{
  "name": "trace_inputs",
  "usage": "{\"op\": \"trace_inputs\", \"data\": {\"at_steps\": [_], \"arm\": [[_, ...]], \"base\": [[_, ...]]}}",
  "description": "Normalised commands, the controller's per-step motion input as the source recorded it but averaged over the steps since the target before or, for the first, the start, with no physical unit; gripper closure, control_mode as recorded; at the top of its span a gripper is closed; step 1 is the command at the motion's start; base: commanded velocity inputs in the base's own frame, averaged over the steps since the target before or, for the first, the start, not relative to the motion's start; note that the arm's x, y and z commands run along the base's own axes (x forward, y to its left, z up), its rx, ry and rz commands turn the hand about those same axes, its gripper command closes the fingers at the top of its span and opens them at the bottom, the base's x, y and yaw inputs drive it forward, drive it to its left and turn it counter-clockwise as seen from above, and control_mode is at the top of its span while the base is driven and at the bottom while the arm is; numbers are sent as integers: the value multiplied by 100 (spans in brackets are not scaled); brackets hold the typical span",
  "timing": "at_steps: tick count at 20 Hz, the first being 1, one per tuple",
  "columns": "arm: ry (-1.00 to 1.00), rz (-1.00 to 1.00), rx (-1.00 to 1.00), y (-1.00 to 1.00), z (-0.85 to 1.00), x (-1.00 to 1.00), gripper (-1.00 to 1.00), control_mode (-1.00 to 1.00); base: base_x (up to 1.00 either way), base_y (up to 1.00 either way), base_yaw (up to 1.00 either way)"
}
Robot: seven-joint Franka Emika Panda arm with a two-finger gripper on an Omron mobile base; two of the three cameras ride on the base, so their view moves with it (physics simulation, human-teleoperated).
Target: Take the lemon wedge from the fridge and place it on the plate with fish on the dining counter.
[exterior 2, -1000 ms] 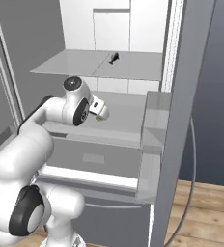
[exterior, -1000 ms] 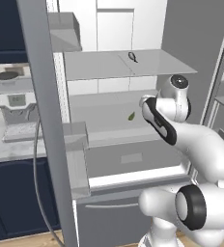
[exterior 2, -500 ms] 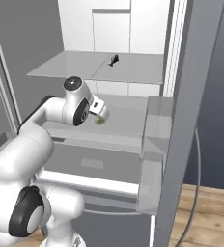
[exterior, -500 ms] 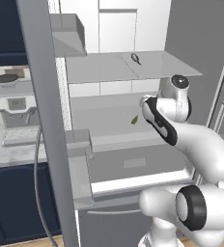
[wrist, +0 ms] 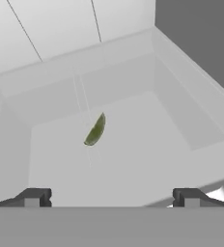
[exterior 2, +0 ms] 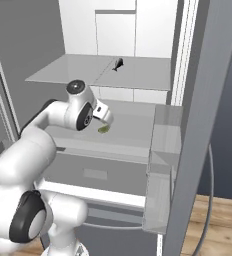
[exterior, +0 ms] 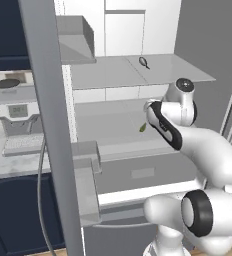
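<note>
Pincer (wrist: 111,198) spread wide, empty, inside fridge (exterior: 138,75), lemon wedge (wrist: 95,130) on shelf just ahead.

Inside the open fridge (exterior: 198,55) there are two grey shelves. On the lower shelf (exterior: 108,125) lies the lemon wedge (exterior: 143,127), a small olive-green sliver, alone near the middle. On the upper shelf (exterior: 113,72) lies a small dark curled object (exterior: 144,62), close to the back wall.
</note>
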Motion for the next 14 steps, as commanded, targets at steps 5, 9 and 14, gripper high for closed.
{"op": "trace_inputs", "data": {"at_steps": [5,9,14], "arm": [[8,0,0,19,-37,41,-100,-100],[16,0,0,20,-34,65,-100,-100],[4,1,0,11,-12,11,-100,-100]], "base": [[0,0,0],[0,0,0],[0,0,0]]}}
